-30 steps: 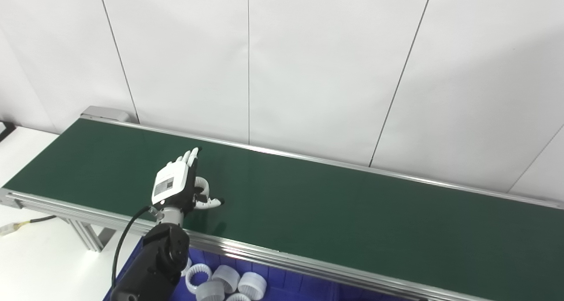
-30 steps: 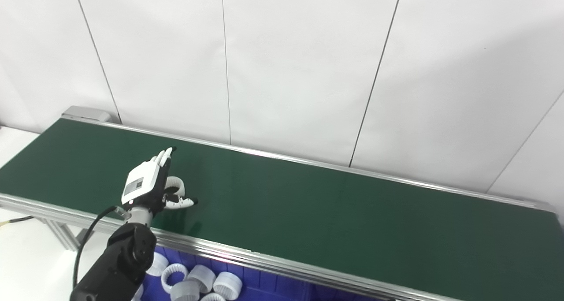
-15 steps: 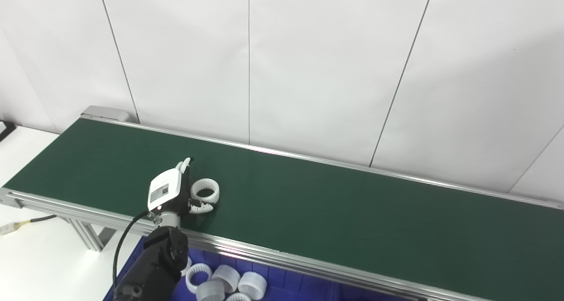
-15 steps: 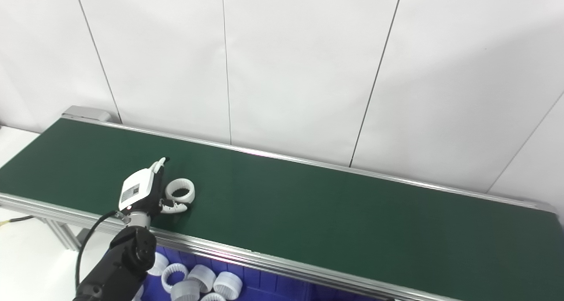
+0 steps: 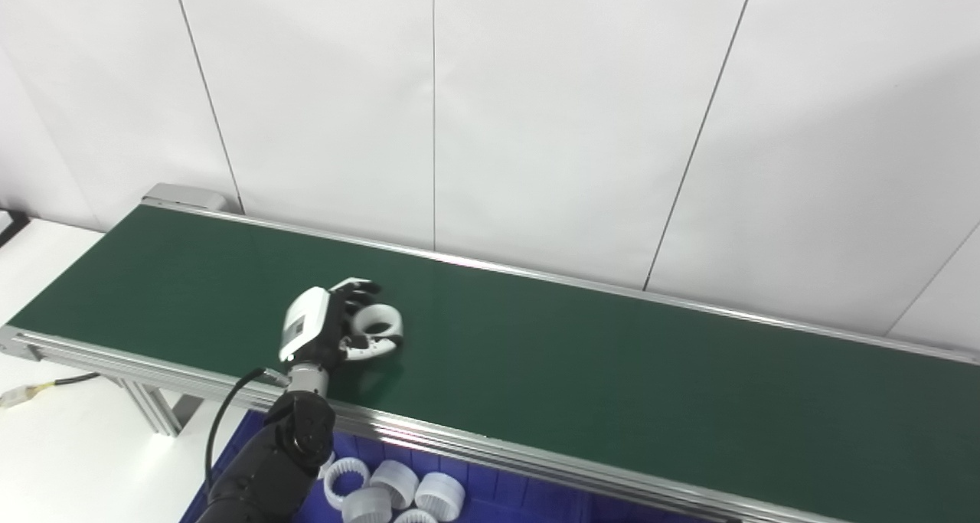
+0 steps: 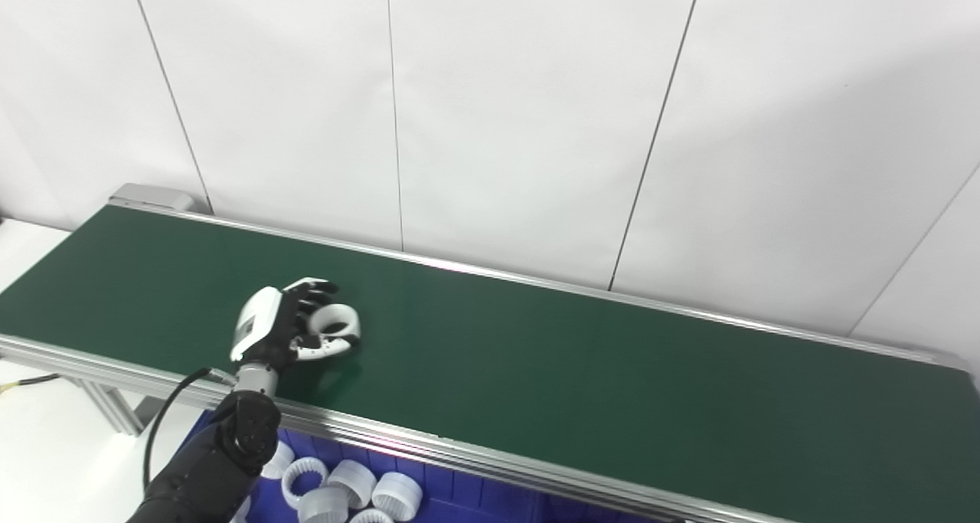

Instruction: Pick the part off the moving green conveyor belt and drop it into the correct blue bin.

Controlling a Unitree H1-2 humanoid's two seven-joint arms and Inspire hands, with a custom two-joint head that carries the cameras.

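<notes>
Only robot hand (image 5: pixel 329 328) label, unreadable

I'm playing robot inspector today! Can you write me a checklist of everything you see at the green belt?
Surface: green conveyor belt, bare apart from the ring part.
Job's things: white ring part at the hand, on the belt; blue bin below the near rail, holding similar white rings.
Clutter: nothing seen.
Hands: left hand closing around the ring; right hand not in view.
Cables: black cable along the left arm; another at far left.
Surroundings: white wall panels.
</notes>
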